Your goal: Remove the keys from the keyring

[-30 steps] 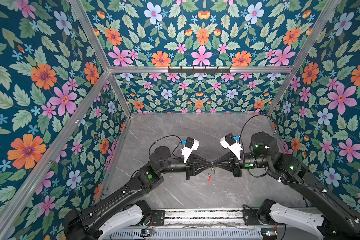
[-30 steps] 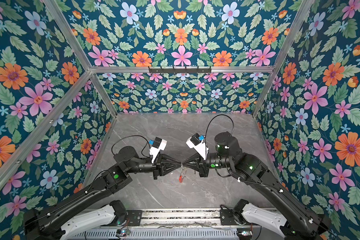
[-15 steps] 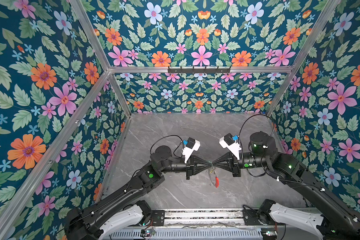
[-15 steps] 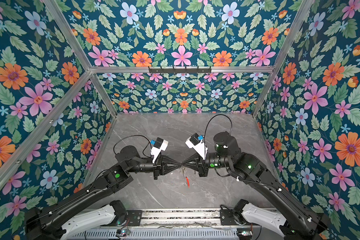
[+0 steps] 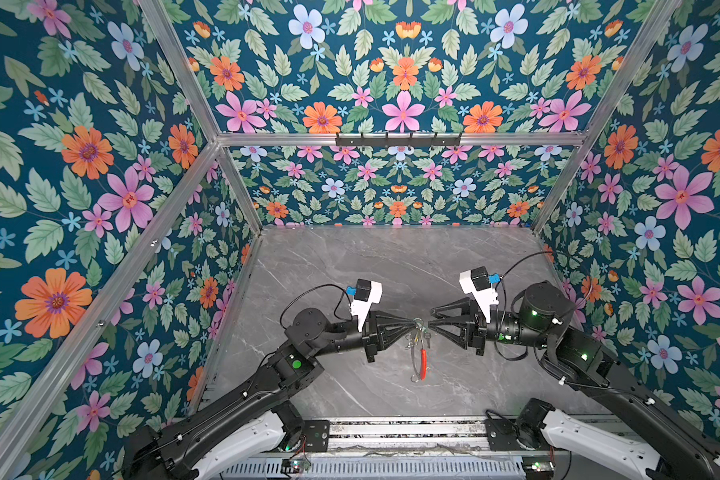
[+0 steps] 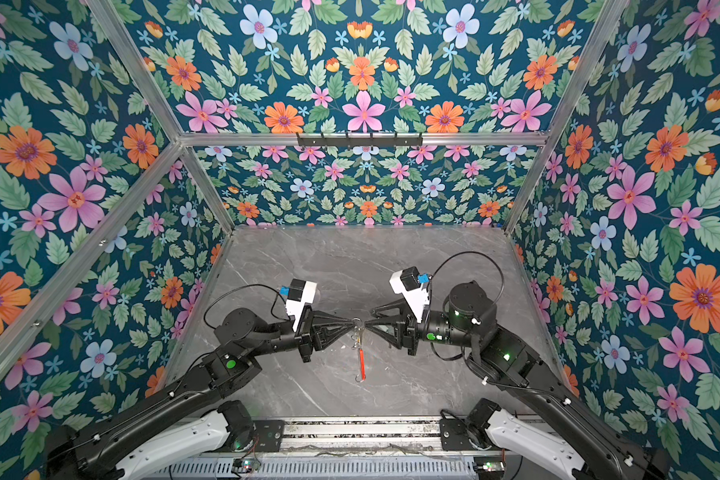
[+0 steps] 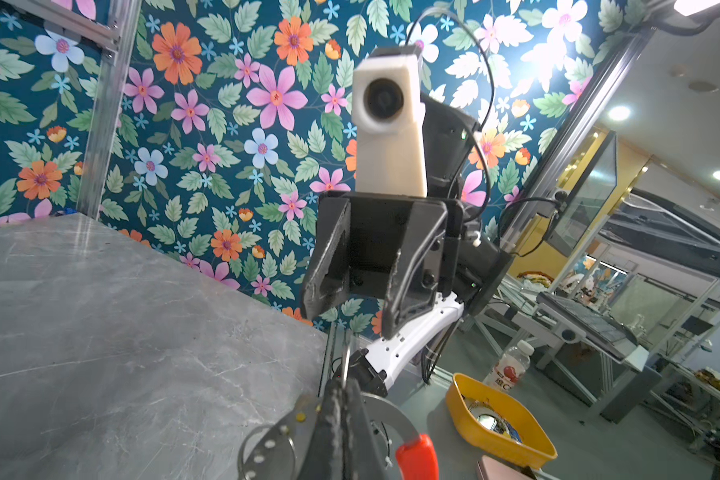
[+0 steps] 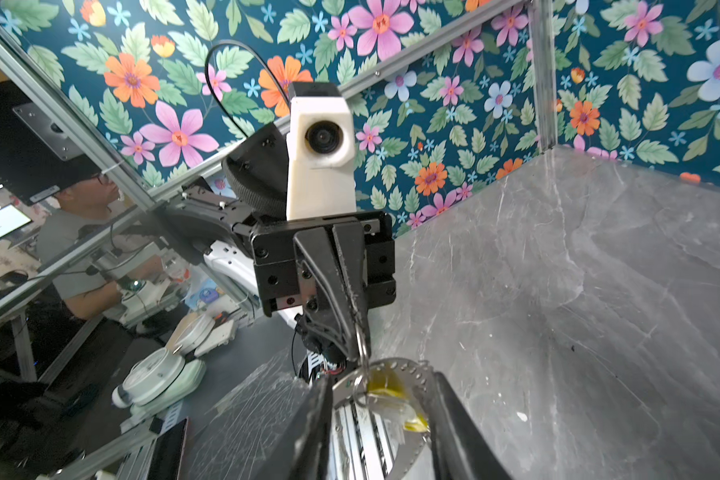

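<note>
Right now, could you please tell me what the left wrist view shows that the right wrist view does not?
Only the left wrist view: the right gripper head-on with its jaws apart, the red sleeve of the keyring, and a yellow tray beyond the table.
Only the right wrist view: the left gripper shut on the keyring, a yellow tag near its tips, and a person outside the frame.
Both: the grey marble table and the floral walls.
</note>
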You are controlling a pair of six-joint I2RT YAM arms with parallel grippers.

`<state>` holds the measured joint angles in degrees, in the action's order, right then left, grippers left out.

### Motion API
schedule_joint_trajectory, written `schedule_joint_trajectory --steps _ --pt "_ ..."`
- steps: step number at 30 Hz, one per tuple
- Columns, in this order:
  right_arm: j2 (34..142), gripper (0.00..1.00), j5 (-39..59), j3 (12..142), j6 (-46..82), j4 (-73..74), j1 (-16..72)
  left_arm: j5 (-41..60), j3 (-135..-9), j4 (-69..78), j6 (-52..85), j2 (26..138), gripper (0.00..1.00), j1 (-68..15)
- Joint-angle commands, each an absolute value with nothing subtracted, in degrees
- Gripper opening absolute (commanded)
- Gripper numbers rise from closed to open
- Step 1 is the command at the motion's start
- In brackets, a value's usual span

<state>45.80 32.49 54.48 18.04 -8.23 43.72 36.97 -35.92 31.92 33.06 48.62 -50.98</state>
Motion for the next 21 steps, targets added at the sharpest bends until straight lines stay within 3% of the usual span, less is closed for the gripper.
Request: schedule_joint_trajectory --steps 1,12,18,21 --pt "44.16 0.4 29.63 50.15 24.49 10.14 43.77 32.63 -33.72 46.49 35.94 48.74 0.0 -50.89" --pt "49.64 0.4 35.2 48.07 31.69 21.67 44.11 32.55 -31.37 64.47 42.09 55.77 0.0 -50.98" --pt "49.39 0.34 35.13 47.35 31.31 21.89 44.38 32.25 -30.96 65.13 42.37 56.25 0.0 -51.02" --pt "49.79 0.27 35.51 47.07 31.11 21.85 44.74 32.19 -30.85 65.13 42.44 56.25 0.0 -50.98"
